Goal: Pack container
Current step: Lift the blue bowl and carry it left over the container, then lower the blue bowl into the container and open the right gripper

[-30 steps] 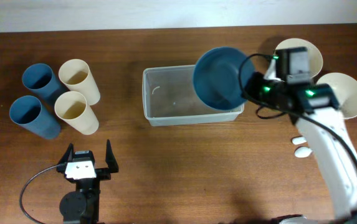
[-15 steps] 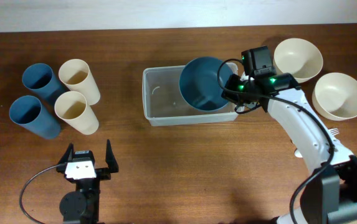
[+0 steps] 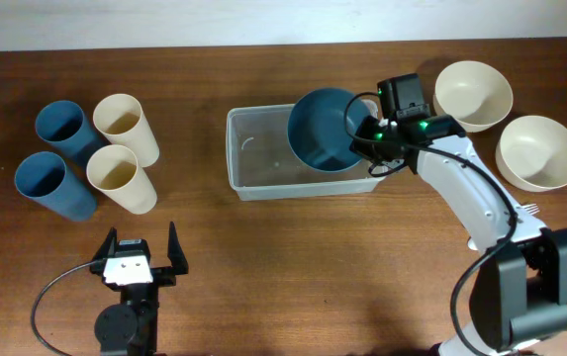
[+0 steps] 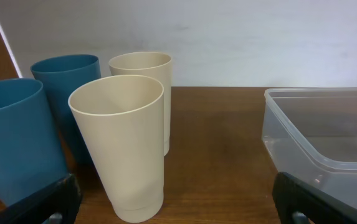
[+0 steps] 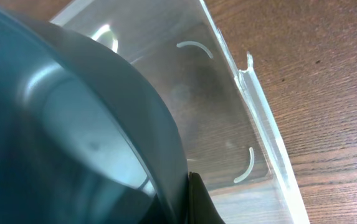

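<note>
right gripper (image 3: 362, 146): jaws are closed on the rim of the blue bowl (image 3: 321, 131); the bowl is held tilted over the right end of the container (image 3: 248, 163), which lies directly below and ahead of these jaws; bowl-to-floor contact cannot be told.
right wrist view is mostly filled by the bowl; only one dark finger (image 5: 198, 200) is seen against its outer wall; the clear container wall is cut off at the frame edge.
left gripper (image 3: 142, 240): jaws are spread wide, nothing is held; two cream cups (image 4: 125, 143) and two blue cups (image 4: 16, 143) are seen ahead-left of them, the container ahead-right.
two cream bowls (image 3: 473, 92) are seen behind the right jaws.
table (image 3: 293, 267): dark brown wood grain; white wall (image 4: 228, 37) behind it.
writing on the pale plate behind the left jaws is too small to be read.
</note>
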`<state>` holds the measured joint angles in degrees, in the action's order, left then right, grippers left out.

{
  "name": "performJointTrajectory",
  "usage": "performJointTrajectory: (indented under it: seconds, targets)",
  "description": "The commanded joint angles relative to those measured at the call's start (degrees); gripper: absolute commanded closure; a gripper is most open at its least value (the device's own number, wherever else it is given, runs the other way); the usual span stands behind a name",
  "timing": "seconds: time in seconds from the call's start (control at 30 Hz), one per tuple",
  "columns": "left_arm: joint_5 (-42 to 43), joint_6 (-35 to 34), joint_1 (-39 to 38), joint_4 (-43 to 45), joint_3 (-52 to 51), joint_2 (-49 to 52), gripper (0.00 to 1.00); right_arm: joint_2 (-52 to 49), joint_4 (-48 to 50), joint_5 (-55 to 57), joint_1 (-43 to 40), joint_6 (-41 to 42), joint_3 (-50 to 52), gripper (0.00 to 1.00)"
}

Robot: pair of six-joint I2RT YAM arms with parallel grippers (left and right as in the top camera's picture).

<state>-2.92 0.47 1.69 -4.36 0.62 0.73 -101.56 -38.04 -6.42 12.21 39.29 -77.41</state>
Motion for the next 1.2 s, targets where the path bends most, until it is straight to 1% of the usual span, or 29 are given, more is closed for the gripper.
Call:
performJointTrajectory:
  seconds: [0.0, 0.13, 0.2, 0.23, 0.27, 0.7, 0.8, 0.9, 0.93, 1.0, 1.1, 1.17]
  targets:
    - [0.6, 0.9, 0.2, -0.3, -0.1, -0.4, 0.0, -0.8, 0.4, 1.1, 0.5, 0.9, -0.8, 0.96]
    - [0.6, 0.9, 0.2, -0.3, -0.1, -0.4, 0.0, -1.6, 0.4, 1.1, 0.5, 0.9, -0.8, 0.96]
    - [0.6, 0.9, 0.2, -0.3, -0.1, -0.4, 0.0, -2.0, 0.4, 1.1, 0.5, 0.9, -0.8, 0.95]
    - [0.6, 0.9, 0.2, -0.3, -0.1, -0.4, 0.0, -2.6, 0.3, 1.0, 0.5, 0.9, -0.8, 0.92]
    - [0.6, 0.9, 0.2, -0.3, -0.1, -0.4, 0.0, -2.8, 0.4, 0.9, 0.5, 0.9, -0.8, 0.91]
    - [0.6, 0.9, 0.2, -0.3, -0.1, -0.4, 0.0, -3.1, 0.5, 0.6, 0.5, 0.9, -1.3, 0.85]
    - [0.6, 0.9, 0.2, -0.3, -0.1, -0.4, 0.0, -3.0, 0.1, -1.1, 0.5, 0.0, -3.0, 0.83]
    - [0.6, 0.9, 0.2, -0.3, -0.1, -0.4, 0.0, -3.0, -3.5, -2.0, 0.5, -0.9, -7.7, 0.8]
    - [0.6, 0.9, 0.2, -0.3, -0.1, -0.4, 0.0, -3.0, -5.2, -1.9, 0.5, -1.9, -9.8, 0.76]
    - [0.6, 0.9, 0.2, -0.3, -0.1, -0.4, 0.0, -3.0, -9.1, -1.6, 0.5, -3.9, -14.6, 0.64]
    - [0.6, 0.9, 0.2, -0.3, -0.1, -0.4, 0.0, -3.0, -17.1, 3.8, -1.0, -4.4, -22.5, 0.49]
    - [0.6, 0.9, 0.2, -0.3, -0.1, -0.4, 0.01, -3.0, -22.8, 7.9, -3.1, -4.4, -27.6, 0.32]
